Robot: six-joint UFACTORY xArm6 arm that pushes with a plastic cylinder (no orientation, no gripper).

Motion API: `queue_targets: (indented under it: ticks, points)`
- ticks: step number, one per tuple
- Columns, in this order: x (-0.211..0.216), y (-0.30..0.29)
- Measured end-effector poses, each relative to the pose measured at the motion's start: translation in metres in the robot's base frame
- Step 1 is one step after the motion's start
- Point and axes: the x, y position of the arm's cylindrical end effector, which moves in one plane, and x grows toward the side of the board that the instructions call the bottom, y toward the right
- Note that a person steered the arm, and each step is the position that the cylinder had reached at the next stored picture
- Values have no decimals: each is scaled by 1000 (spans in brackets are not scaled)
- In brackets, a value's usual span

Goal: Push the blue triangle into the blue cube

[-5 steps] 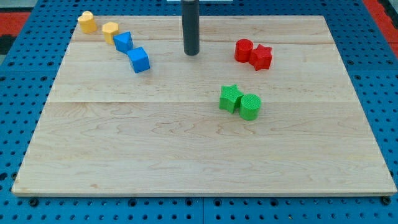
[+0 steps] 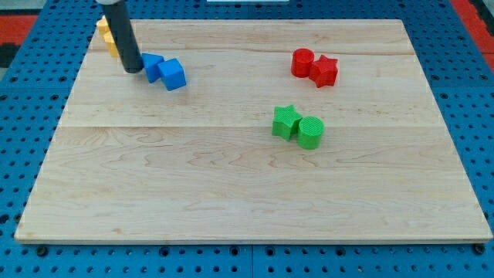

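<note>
Presently, my tip [image 2: 132, 71] rests on the bench [image 2: 231, 193] directly against the view's-left side of the blue triangle [image 2: 153, 67]. The rod carries no gripper, so no released or clenched state applies; the rod merely presses sideways at the block.

The blue triangle sits touching the blue cube [image 2: 174, 74], which lies just to its right and slightly toward the view's bottom. The two blue blocks form one joined pair.

Relative to the blue cube, a yellow block [image 2: 103, 29] lies toward the view's upper left, largely hidden behind the rod; its shape cannot be told. A red cylinder [image 2: 302, 62] and a red star [image 2: 324, 71], touching each other, lie well apart to the cube's right. A green star [image 2: 285, 122] and a green cylinder [image 2: 310, 132], also touching, lie to the cube's right and toward the view's bottom.
</note>
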Motion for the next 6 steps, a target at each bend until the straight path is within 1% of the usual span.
queue_targets:
  ticks: [1, 2, 3, 4, 5, 6]
  points:
    - [-9, -10]
    - [-49, -32]
    - [-30, 6]
    - [8, 47]
    - [7, -8]
    - [-27, -27]
